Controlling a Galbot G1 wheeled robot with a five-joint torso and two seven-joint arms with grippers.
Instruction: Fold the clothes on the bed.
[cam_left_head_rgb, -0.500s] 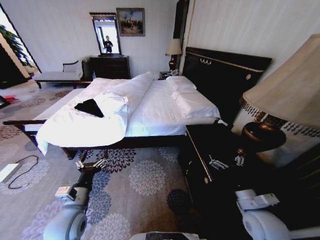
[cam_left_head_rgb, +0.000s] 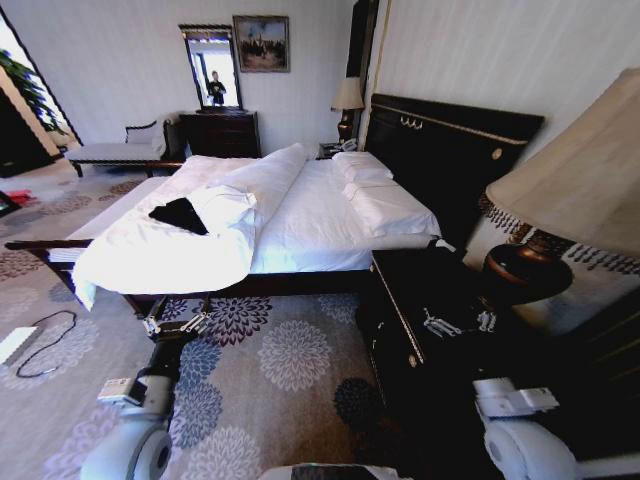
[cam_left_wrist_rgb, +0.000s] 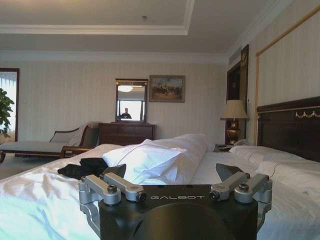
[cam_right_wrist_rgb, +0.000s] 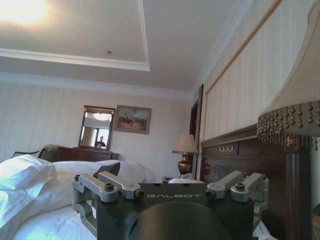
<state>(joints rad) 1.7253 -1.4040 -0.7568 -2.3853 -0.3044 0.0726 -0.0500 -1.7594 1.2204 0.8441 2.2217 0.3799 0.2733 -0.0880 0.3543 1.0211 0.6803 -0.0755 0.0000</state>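
The black T-shirt (cam_left_head_rgb: 180, 215) is lying crumpled on the bed (cam_left_head_rgb: 300, 215), near its foot on the white duvet (cam_left_head_rgb: 160, 255). The left claw (cam_left_head_rgb: 176, 324) is hovering above mattress height beside the bed, fingers spread and holding nothing; the right claw (cam_left_head_rgb: 458, 322) is hanging over the dark nightstand (cam_left_head_rgb: 420, 290), likewise spread and holding nothing.

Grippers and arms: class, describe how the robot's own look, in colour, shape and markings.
Left gripper and right gripper: black blocks lettered GALBOT, with silver hinged linkages, screws and dark fingertips. In the head view, both arms have rounded pale grey housings.
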